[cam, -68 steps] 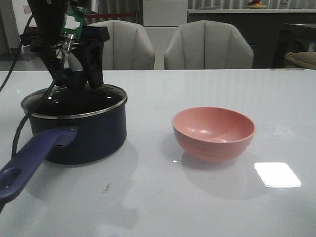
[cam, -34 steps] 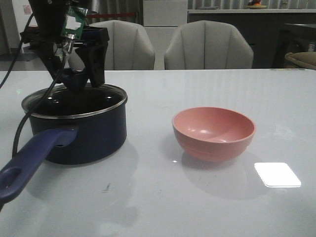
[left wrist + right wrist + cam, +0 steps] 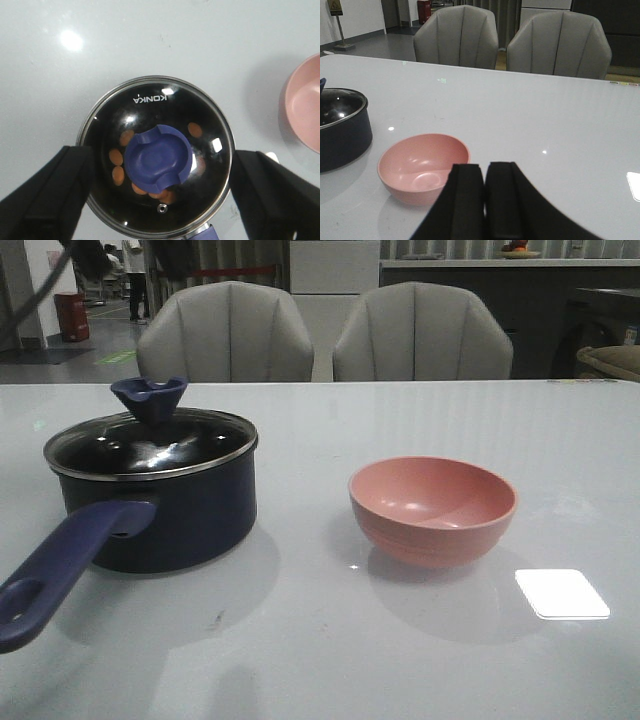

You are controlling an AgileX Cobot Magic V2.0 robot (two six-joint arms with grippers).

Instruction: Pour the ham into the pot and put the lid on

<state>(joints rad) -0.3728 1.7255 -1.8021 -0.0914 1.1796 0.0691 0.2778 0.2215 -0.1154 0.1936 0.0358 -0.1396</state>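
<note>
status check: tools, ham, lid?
Left tool open above lid. Right tool shut, empty. Ham in pot, lid on. No obstruction.

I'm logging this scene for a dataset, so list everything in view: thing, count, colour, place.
pot: one, dark navy with a long blue-purple handle, on the table's left side
lid: one, glass with a metal rim and dark blue knob, seated on the pot
ham: several orange-pink chunks, seen through the lid inside the pot
bowl: one, pink, empty, right of the pot
table: one, pale grey and glossy, under everything
chairs: two, grey, behind the table
left tool: black fingers spread wide above the lid, holding nothing
right tool: black fingers closed together, empty, above the table near the bowl
</note>
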